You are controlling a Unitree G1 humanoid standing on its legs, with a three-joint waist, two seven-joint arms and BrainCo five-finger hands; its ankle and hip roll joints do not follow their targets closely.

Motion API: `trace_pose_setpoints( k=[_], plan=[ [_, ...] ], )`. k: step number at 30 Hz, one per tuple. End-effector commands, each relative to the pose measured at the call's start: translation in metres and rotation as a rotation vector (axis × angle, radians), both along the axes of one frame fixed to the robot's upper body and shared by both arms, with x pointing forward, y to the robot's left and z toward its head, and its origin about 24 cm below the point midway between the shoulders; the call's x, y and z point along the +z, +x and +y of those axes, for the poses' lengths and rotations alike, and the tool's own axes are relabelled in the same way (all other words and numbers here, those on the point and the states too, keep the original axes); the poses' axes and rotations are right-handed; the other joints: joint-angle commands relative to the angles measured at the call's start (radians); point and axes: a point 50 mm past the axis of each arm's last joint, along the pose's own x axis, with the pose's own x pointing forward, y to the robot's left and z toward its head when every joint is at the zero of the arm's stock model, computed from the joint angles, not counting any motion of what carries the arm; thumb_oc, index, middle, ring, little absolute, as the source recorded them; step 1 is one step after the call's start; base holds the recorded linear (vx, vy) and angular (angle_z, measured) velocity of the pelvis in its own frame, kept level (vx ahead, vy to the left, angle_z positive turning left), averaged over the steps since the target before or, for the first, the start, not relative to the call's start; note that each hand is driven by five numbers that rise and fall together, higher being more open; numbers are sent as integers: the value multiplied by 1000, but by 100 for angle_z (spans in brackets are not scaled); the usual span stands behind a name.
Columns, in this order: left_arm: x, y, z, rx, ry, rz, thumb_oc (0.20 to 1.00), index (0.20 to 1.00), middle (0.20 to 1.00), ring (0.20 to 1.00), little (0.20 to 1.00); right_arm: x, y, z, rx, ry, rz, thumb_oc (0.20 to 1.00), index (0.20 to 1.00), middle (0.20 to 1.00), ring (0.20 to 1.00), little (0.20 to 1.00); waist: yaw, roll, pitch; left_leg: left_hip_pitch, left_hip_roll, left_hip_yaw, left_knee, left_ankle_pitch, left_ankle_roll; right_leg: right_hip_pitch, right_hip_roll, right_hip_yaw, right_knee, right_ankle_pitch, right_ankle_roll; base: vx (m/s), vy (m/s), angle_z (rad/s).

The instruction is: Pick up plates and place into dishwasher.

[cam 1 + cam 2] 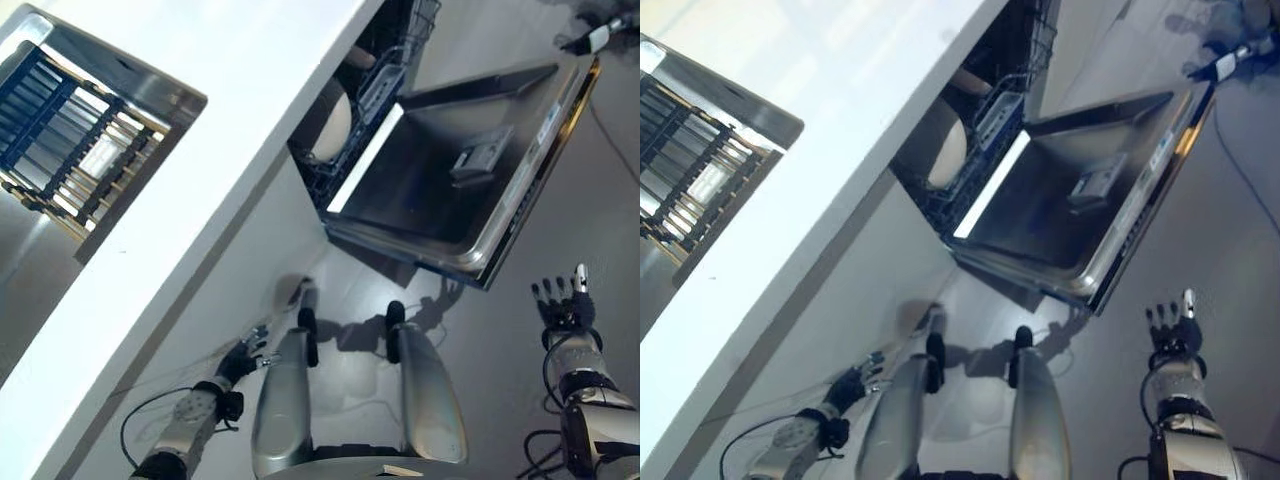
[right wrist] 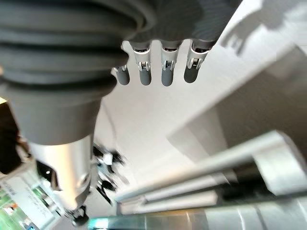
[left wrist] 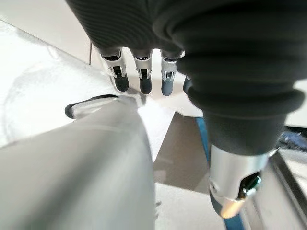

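One round pale plate [image 1: 330, 125] in dishwasher [image 1: 470, 190] rack, steel door open; left hand [image 1: 243, 360], right hand [image 1: 566, 304] fingers straight, empty.

a plate [image 1: 330, 128] stands in the rack [image 1: 375, 85] inside the dishwasher [image 1: 470, 180] under the surface [image 1: 230, 120]; a sink [image 1: 150, 95] sits well left.

head stereo downward, wrist close-ups
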Motion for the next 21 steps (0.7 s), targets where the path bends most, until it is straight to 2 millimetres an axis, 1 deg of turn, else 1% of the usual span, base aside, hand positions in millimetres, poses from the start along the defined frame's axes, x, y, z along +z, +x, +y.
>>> trace_pose_setpoints(
  k=[1,6,10,14,17,19,21],
  plan=[
    [10,-2,8,20,-19,-61,1000,1000,1000,1000,1000,19,7,-9,31,-50,-86,1000,1000,1000,1000,1000,21,-9,-31,-70,-6,-63,44,58,33,50,-27,0,-16,7,-2,-31,-24,5],
    [24,13,0,-3,-44,-123,1000,1000,1000,1000,1000,34,22,-9,61,-79,-77,1000,1000,1000,1000,1000,35,15,-28,-97,-23,-69,37,65,38,15,-35,-8,8,3,1,-16,2,2],
    [31,17,-3,-11,-67,-148,1000,1000,1000,1000,1000,45,34,-4,76,-80,-113,1000,1000,1000,1000,1000,52,27,-30,-86,-31,-69,4,78,35,23,-42,-24,1,-2,2,-12,17,11],
    [29,13,-4,-5,-76,-135,1000,1000,1000,1000,1000,56,44,2,126,-84,-185,1000,1000,1000,1000,1000,62,37,-36,-71,-34,-72,-15,95,29,39,-46,-39,-12,-6,-1,6,35,5],
    [25,7,-4,-3,-76,-119,1000,1000,1000,1000,1000,65,52,11,189,-103,-244,1000,1000,1000,1000,1000,69,38,-44,-53,-33,-71,-37,96,27,54,-52,-46,-26,-5,1,4,56,2],
    [21,3,-4,0,-70,-103,1000,1000,1000,1000,1000,69,58,22,250,-118,-296,1000,1000,1000,1000,1000,74,35,-53,-31,-29,-69,-62,102,23,75,-54,-51,-49,-1,2,7,75,5],
    [15,-5,-2,14,-63,-80,1000,1000,1000,1000,1000,71,64,36,310,-136,-322,1000,1000,1000,1000,1000,77,25,-64,-4,-24,-66,-84,109,17,104,-51,-52,-74,1,2,25,67,0]
  ],
)
